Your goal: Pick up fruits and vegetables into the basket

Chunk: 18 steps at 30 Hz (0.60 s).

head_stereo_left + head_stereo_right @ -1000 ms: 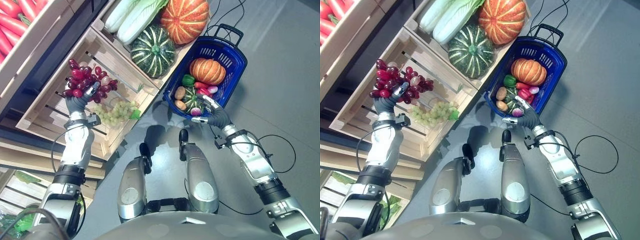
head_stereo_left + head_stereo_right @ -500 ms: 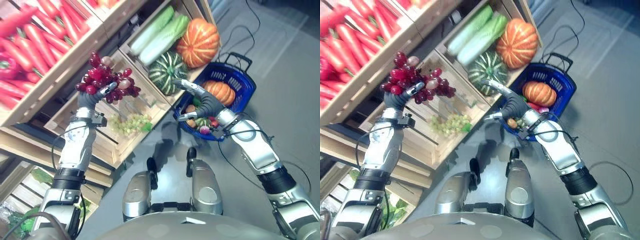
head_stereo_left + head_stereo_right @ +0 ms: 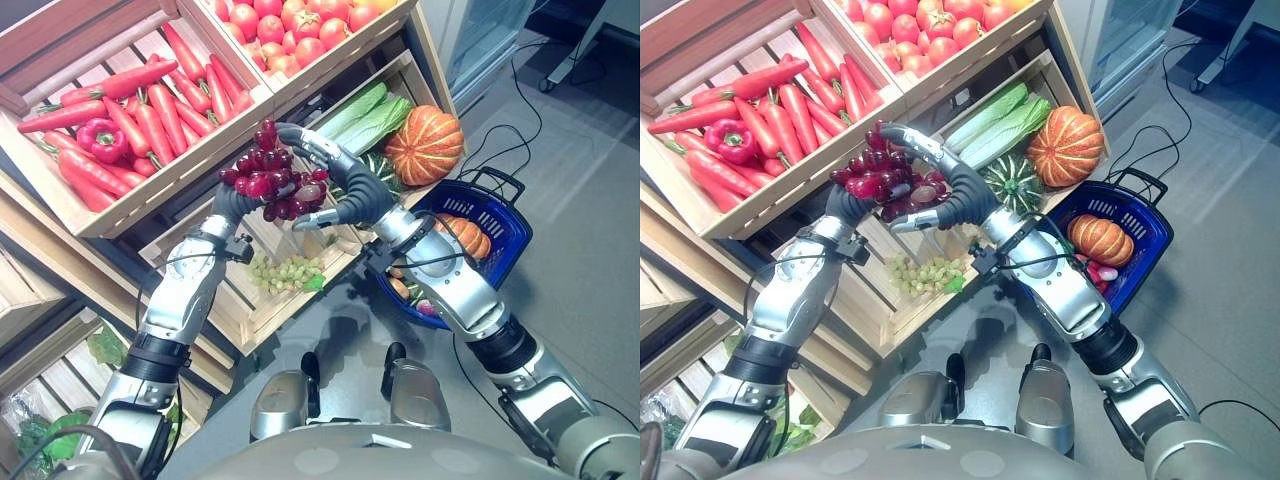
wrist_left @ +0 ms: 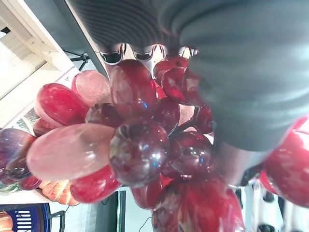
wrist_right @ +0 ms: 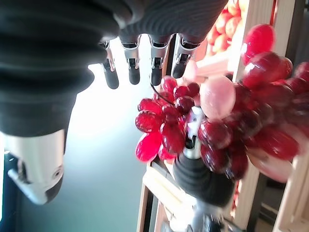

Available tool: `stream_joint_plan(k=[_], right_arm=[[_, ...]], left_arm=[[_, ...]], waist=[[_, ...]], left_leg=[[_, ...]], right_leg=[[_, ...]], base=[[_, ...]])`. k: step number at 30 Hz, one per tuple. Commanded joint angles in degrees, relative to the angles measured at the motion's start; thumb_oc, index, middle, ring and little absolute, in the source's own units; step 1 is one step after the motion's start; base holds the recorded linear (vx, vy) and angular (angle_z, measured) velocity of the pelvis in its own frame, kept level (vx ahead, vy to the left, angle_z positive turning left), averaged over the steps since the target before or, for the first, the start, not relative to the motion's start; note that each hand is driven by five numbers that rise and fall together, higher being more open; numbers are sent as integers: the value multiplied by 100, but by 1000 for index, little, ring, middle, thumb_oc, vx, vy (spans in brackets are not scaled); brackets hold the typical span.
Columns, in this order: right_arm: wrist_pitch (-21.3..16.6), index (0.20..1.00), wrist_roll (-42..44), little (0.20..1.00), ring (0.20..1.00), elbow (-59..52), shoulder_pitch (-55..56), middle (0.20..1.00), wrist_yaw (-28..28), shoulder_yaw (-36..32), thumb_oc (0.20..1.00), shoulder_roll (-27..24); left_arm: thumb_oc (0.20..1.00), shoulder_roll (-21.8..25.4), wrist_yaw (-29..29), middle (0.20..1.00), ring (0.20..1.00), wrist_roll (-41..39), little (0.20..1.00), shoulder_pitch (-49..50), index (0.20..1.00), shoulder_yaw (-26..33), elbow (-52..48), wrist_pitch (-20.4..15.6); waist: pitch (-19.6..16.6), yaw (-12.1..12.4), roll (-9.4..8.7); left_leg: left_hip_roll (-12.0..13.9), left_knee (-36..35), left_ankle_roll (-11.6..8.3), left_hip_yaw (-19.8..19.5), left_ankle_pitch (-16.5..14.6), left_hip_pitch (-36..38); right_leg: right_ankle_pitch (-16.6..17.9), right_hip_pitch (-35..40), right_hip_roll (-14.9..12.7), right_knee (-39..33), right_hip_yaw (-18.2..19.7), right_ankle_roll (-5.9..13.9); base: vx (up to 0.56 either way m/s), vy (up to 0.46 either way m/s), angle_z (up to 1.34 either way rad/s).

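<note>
- A bunch of red grapes [image 3: 272,180] is held up in front of the wooden produce shelves [image 3: 150,205] by the left hand [image 3: 237,203], whose fingers are curled round the bunch from below; most of those fingers are buried among the berries.
- In the left wrist view the grapes [image 4: 130,140] crowd right against the hand's dark cover, so the finger contact itself is hard to make out.
- The right hand [image 3: 340,180] is cupped over the far side of the bunch with its fingers [image 5: 131,63] straight and spread and its thumb apart; whether it touches the grapes cannot be told.
- In the right wrist view the bunch [image 5: 212,125] is seen just past those fingers, gripped by the left hand [image 5: 195,169].
- The blue basket [image 3: 505,225] is set on the floor by the lower crate's right end, partly covered by the right arm; a small orange pumpkin [image 3: 1102,240] and some smaller, unclear items are seen inside.
- Green grapes [image 3: 285,272] lie near the front edge of the lower crate.
- A large orange pumpkin [image 3: 425,145], a green striped squash [image 3: 1012,183] partly hidden by the right hand, and cabbages [image 3: 365,110] fill the neighbouring crate.
- Long red chili peppers, a red pepper [image 3: 100,135] and tomatoes [image 3: 290,25] are in the upper crates, cut off at the top edge.
</note>
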Motion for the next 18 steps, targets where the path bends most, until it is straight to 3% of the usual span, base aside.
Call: stream_joint_plan(k=[1, 5, 8, 18], right_arm=[[-54, 1000, 139, 1000, 1000, -216, -338, 1000, -502, 119, 1000, 466], [-29, 1000, -138, 1000, 1000, -76, -336, 1000, -1112, 134, 1000, 524], [2, 1000, -891, 1000, 1000, 79, -294, 1000, -1663, 31, 1000, 463], [-208, 1000, -1570, 1000, 1000, -419, 60, 1000, -1894, -320, 1000, 152]], left_arm=[[200, 52, 66, 200, 200, -144, 200, -519, 200, -230, -646, -184], [200, -30, 160, 200, 200, -56, 200, -593, 200, -433, -735, -86], [200, -112, 350, 200, 200, 25, 200, -612, 200, -552, -847, -36], [200, -120, 799, 200, 200, -120, 200, -430, 200, -250, -1162, -107]], waist=[[-287, -2, -321], [-303, -26, -325], [-305, -66, -338], [-244, -164, -332]], left_leg=[[-88, 163, 145, 75, -337, 66], [-73, 134, 157, 102, -352, 108], [-63, 112, 173, 137, -372, 142], [-50, 62, 196, 198, -397, 171]], right_leg=[[-169, 884, -323, -609, 157, 598], [-155, 902, -330, -645, 167, 617], [-123, 917, -321, -702, 194, 633], [-108, 872, -291, -731, 275, 668]], base=[[0, 0, 0], [0, 0, 0], [0, 0, 0], [-6, 7, -2]])
